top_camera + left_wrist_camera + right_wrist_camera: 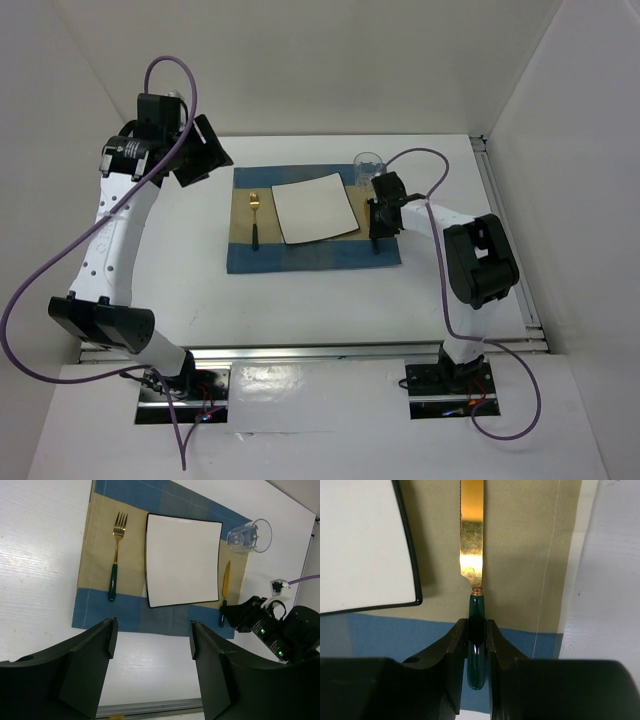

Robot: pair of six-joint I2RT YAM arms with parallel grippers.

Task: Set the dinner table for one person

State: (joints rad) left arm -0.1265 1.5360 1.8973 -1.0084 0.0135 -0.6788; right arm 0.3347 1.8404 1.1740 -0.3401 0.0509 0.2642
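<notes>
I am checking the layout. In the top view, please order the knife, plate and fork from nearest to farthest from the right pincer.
1. The knife: held in the right pincer, right of the plate.
2. The plate: middle of the placemat, left of the pincer.
3. The fork: left side of the placemat, beyond the plate.

White links and black joint housings on left arm (112, 235) and right arm (432, 210). Rows of small dark dots along the left arm's white shell. Purple cable (30, 290) looping beside each arm. Matte black, broad, angular fingers (85, 670) on left gripper (151, 635); same black on right gripper (476, 630). Green lights (260, 629) on the right wrist. Black base plates (185, 385), red wires there.
</notes>
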